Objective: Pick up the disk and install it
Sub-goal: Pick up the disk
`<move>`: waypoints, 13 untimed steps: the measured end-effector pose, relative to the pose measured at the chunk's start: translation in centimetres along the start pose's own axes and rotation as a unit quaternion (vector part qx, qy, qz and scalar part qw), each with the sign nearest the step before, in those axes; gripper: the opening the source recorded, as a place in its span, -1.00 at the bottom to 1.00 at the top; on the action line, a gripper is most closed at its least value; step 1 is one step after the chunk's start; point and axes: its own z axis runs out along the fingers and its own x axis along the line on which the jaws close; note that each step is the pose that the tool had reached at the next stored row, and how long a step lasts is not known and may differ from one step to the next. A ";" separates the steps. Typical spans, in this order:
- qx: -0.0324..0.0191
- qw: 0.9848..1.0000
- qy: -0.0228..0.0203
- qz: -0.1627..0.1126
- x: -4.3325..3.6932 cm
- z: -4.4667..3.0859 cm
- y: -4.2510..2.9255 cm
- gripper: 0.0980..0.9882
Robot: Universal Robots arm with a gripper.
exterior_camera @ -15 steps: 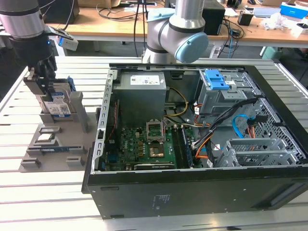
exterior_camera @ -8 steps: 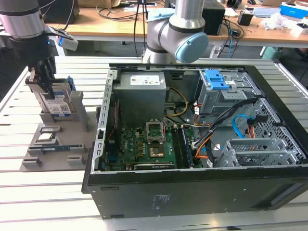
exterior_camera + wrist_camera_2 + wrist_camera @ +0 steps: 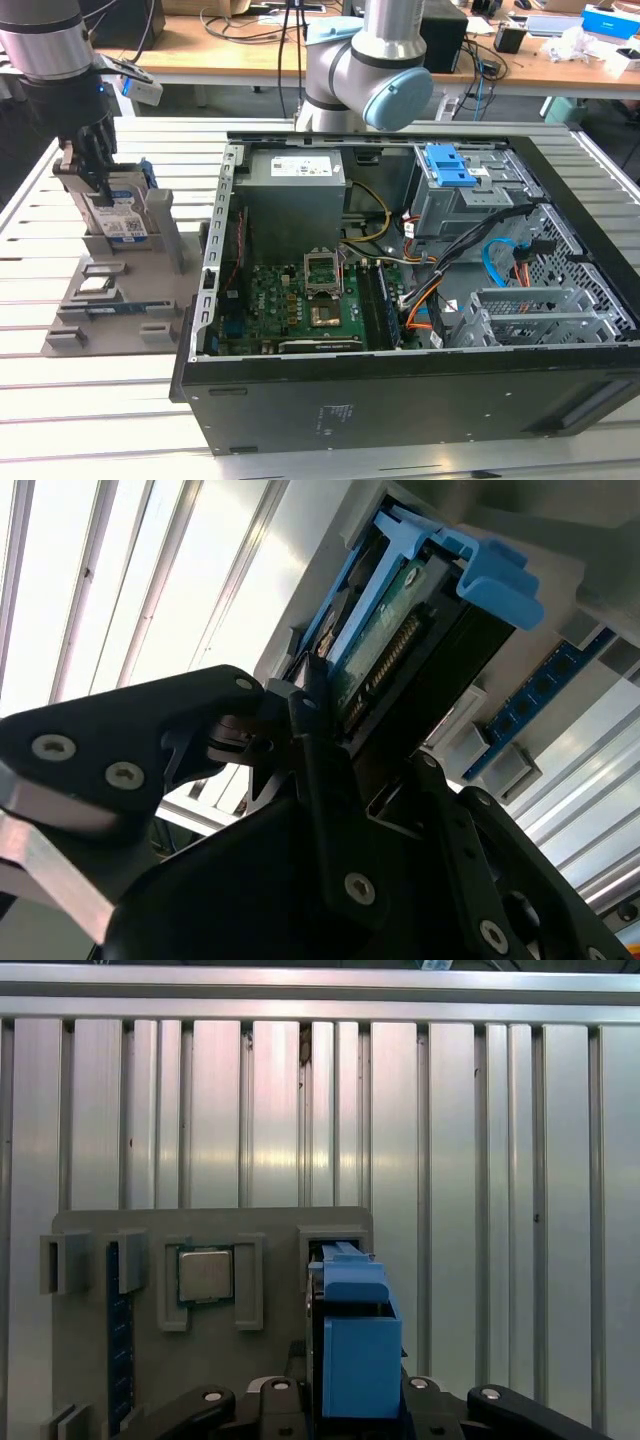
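The disk (image 3: 122,215) stands on edge in a slot of the grey parts holder (image 3: 110,330) at the exterior view's left, its white-and-blue label facing out. My gripper (image 3: 95,185) comes down on it from above, with the fingers against its two flat sides, shut on it. In the first wrist view the disk's blue carrier frame (image 3: 355,1340) sits between the finger links, still in the holder's slot. In the second wrist view the disk's (image 3: 400,610) green board and connector edge show, and one fingertip (image 3: 305,705) presses its side.
The open computer case (image 3: 400,400) lies at the exterior view's right, with a grey power supply (image 3: 295,190), a motherboard (image 3: 300,300) and a drive bay with a blue latch (image 3: 450,165). The holder also carries a processor chip (image 3: 205,1275) and a memory stick (image 3: 118,1340).
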 end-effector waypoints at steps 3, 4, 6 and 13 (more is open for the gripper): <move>0.000 1.000 0.000 0.000 0.00 0.01 0.00 -0.41; 0.000 1.000 0.000 0.000 0.00 0.01 -0.01 -0.41; 0.000 1.000 0.000 0.000 0.00 0.02 -0.01 -0.41; 0.000 1.000 0.000 0.000 -0.09 -1.04 0.02 -0.41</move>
